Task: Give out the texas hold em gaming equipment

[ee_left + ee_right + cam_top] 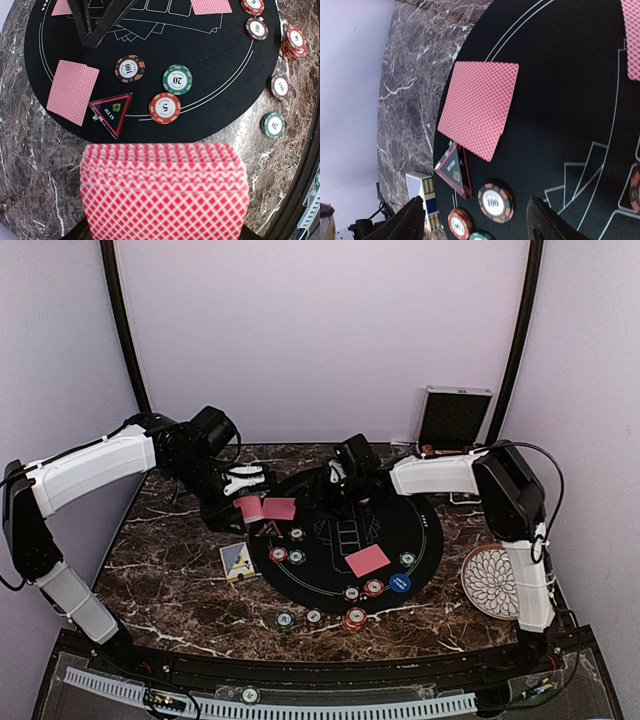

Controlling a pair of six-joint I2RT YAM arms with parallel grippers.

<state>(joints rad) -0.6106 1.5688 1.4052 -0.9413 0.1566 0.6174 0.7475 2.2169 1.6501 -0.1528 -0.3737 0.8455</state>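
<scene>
**Item 1. Left gripper [246,490].** Your jaws are clamped on a deck of red-backed cards [164,190], backs up and slightly fanned. The deck hangs above the marble table [170,580], just off the left rim of the black mat [430,540]. Your left arm rises from the near-left corner, folds at the elbow and reaches right toward the mat.

**Item 2. Right gripper [477,212].** Your fingers [412,220] are spread with nothing between them. They hover over the far-left part of the mat. Your right arm stands up from the near-right corner, bends, and stretches left across the mat's far side.

**Item 3. Red-backed card [477,112].** It lies face down on the mat, ahead of the right gripper.

**Item 4. Triangular marker [111,114].** It reads "ALL IN" and sits at the mat's rim, just beside that card.

**Item 5. Poker chips.** A 100 chip [129,68], a 20 chip [177,79] and a 5 chip [164,107] lie flat on the mat, near the marker. A red chip stack [354,620] sits at the mat's near rim.

**Item 6. Second card [367,560].** It lies face down on the near half of the mat, with the blue button [400,583] close by.

**Item 7. Other pieces.**
- The card box [236,561] is on the marble, left of the mat.
- The patterned plate [490,582] is to the right of the mat.
- The silver case [454,417] is at the back wall.
</scene>
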